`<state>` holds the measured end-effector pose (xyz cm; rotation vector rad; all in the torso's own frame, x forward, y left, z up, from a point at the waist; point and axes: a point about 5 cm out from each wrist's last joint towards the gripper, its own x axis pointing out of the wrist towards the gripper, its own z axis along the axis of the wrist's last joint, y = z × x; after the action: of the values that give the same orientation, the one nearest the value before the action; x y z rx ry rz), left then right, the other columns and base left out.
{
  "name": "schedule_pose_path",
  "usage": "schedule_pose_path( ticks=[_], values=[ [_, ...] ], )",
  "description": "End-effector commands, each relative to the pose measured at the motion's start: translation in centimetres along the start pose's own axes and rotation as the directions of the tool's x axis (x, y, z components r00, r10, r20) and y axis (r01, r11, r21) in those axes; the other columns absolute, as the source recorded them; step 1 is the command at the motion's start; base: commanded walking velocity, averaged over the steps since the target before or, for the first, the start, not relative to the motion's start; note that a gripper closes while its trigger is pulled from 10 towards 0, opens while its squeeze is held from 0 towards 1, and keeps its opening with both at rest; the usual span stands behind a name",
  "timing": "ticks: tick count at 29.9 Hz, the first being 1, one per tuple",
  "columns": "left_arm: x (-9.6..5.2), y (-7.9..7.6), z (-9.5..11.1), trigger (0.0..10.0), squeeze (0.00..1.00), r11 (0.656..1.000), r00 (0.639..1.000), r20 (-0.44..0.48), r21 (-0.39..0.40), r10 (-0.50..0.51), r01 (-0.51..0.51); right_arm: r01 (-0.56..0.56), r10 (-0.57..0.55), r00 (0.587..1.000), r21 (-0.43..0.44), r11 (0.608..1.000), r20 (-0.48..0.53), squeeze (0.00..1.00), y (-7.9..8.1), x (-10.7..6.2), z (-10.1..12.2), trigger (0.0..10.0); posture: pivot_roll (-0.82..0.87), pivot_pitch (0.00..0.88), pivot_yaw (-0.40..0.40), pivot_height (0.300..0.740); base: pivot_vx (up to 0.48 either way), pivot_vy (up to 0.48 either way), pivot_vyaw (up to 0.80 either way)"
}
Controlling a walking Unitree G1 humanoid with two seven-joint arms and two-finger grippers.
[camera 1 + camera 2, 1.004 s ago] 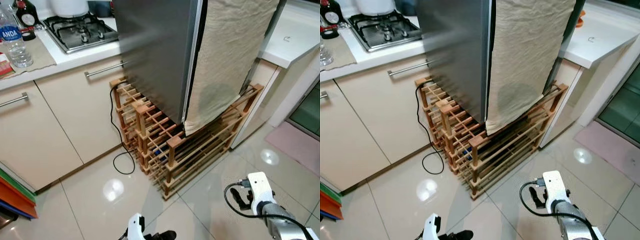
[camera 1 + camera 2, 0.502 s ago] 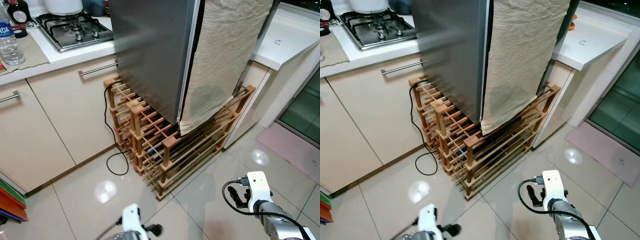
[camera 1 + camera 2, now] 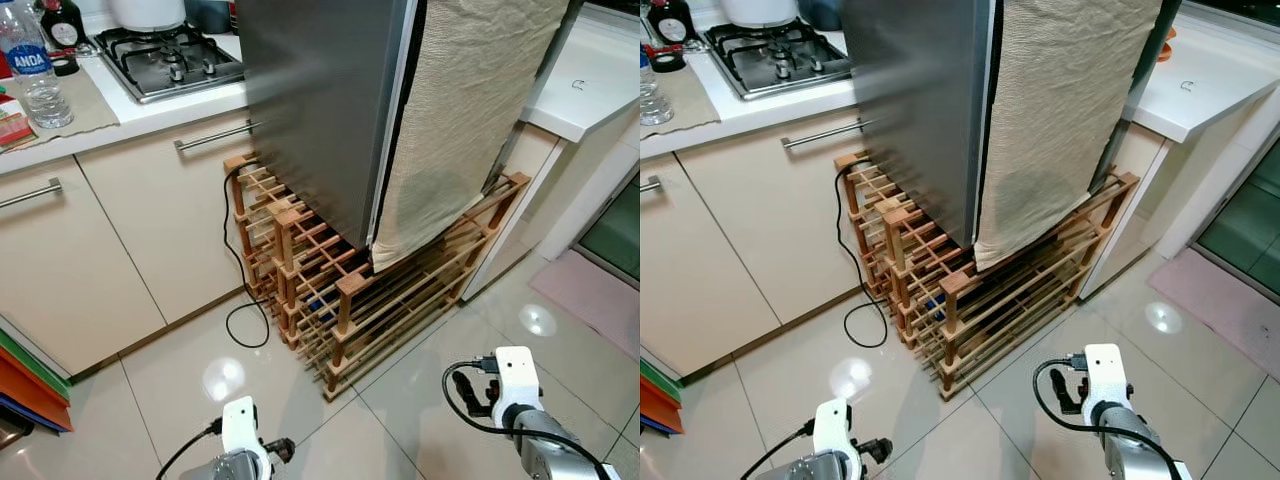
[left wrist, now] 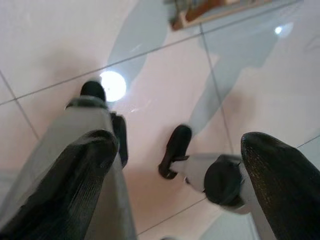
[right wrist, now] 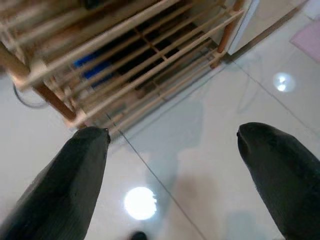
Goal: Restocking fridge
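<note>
The tall stainless-steel fridge (image 3: 320, 110), draped with a beige cloth (image 3: 470, 110), still sits about as far from the camera, door unopened, so restocking looks barely begun. Below it, both empty claws hang apart over the floor: left claw (image 4: 175, 165) has moved into clearer sight, right claw (image 5: 172, 165) faces the wooden slatted rack (image 3: 380, 290).

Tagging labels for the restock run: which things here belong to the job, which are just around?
Job: fridge; left hand and right hand, both open and empty.

Around: wooden rack, cloth, black cable, stove, water bottle, mat.
</note>
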<state>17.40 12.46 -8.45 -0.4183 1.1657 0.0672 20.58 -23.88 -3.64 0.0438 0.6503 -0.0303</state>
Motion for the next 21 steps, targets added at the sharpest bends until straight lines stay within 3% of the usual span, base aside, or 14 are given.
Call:
schedule_pose_path(
  ticks=[1,5,10,11,12,14,20,21],
  values=[
    [-2.6,-3.0,14.2,10.0,0.00,0.946,0.838,0.544,0.293,-0.047,-0.137,0.005,-0.006,1.000,0.043,0.999,0.027,0.00,-0.2,-0.1,0.2,10.0,-0.05,0.000,0.007,0.730,0.000,0.000,0.00],
    [-3.4,-4.2,15.6,10.0,0.00,0.959,0.795,0.598,0.273,-0.107,-0.077,-0.030,0.025,0.999,0.106,0.994,0.046,0.00,0.2,0.0,0.2,10.0,-0.04,0.000,0.009,0.730,0.000,0.000,0.00],
    [-4.0,-4.7,16.4,10.0,0.00,0.967,0.754,0.638,0.255,-0.152,-0.021,-0.069,0.062,0.995,0.104,0.992,0.076,0.00,0.5,0.0,0.4,10.0,-0.04,0.000,0.008,0.730,0.000,0.000,0.00],
    [-4.1,-4.9,16.6,10.0,0.00,0.966,0.743,0.648,0.259,-0.168,-0.009,-0.062,0.058,0.998,0.135,0.989,0.028,0.00,2.6,1.8,0.8,10.0,-0.04,0.000,0.010,0.730,0.000,0.000,0.00],
    [-4.1,-4.9,16.6,10.0,0.00,0.966,0.743,0.648,0.259,-0.168,-0.009,-0.062,0.058,0.998,0.135,0.989,0.028,0.00,2.6,1.8,0.8,10.0,-0.04,0.000,0.010,0.730,0.000,0.000,0.00],
    [-4.4,-5.2,16.8,10.0,0.00,0.959,0.721,0.663,0.284,-0.200,0.005,-0.078,0.088,0.994,0.157,0.984,-0.058,0.00,6.5,3.8,1.8,10.0,-0.05,0.000,0.012,0.730,0.000,0.000,0.00],
    [-4.6,-5.6,17.0,10.0,0.00,0.950,0.698,0.681,0.312,-0.223,0.000,-0.087,0.095,0.994,0.147,0.985,-0.053,0.00,6.6,3.8,1.9,10.0,-0.04,0.000,0.012,0.730,0.000,0.000,0.00],
    [-4.8,-6.0,17.1,10.0,0.00,0.939,0.687,0.684,0.344,-0.244,-0.009,-0.081,0.089,0.994,0.135,0.988,-0.055,0.00,6.4,3.8,1.8,10.0,-0.04,0.000,0.006,0.730,0.000,0.000,0.00]
  ],
)
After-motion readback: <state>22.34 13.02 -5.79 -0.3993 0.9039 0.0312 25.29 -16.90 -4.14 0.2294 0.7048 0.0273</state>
